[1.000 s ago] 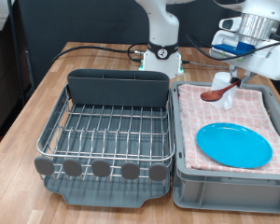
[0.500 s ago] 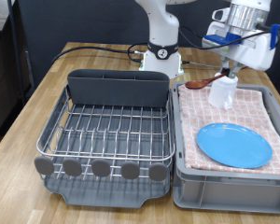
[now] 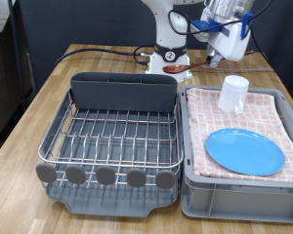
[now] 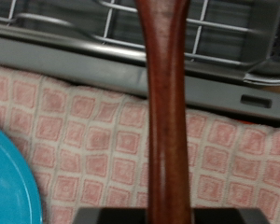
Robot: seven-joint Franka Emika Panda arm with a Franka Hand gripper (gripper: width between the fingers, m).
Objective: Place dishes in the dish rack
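Note:
My gripper [image 3: 225, 44] is up at the exterior view's top right, above the far edge of the grey bin, shut on the reddish-brown wooden spoon [image 3: 186, 66]. The spoon hangs slanted, its bowl down towards the robot base. In the wrist view its handle [image 4: 168, 112] runs straight down the middle. The white cup [image 3: 233, 93] stands on the pink checked cloth, and the blue plate [image 3: 244, 151] lies flat nearer the front; its edge shows in the wrist view [image 4: 5, 182]. The wire dish rack [image 3: 112, 132] with its grey cutlery compartment [image 3: 122, 91] holds nothing.
The grey bin [image 3: 239, 190] lined with pink checked cloth [image 4: 84, 131] stands right beside the rack on the wooden table [image 3: 29, 117]. The robot base [image 3: 168, 49] and black cables lie behind the rack.
The gripper has lifted the spoon out of the bin, rising and moving towards the exterior view's left. The cup now stands free of the spoon.

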